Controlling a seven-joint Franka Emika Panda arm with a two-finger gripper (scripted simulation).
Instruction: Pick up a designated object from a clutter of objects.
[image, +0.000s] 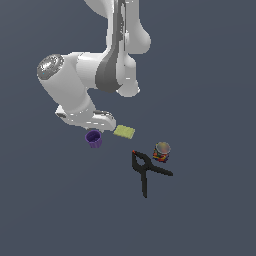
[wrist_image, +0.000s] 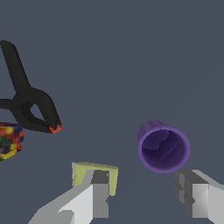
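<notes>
The small purple cup (image: 93, 138) stands upright on the dark floor, just below the arm's hand in the exterior view. In the wrist view the purple cup (wrist_image: 163, 147) shows its open mouth. My gripper (wrist_image: 148, 199) is open, with one finger (wrist_image: 99, 194) over the yellow-green pad (wrist_image: 83, 172) and the other finger (wrist_image: 199, 199) just beside the cup. The cup is not between the fingers. In the exterior view the fingers are hidden behind the hand.
The flat yellow-green pad (image: 124, 132) lies beside the cup. A black spring clamp with red tips (image: 146, 170) (wrist_image: 30, 103) and a small multicoloured can (image: 162, 152) (wrist_image: 8, 140) lie further towards the exterior view's right.
</notes>
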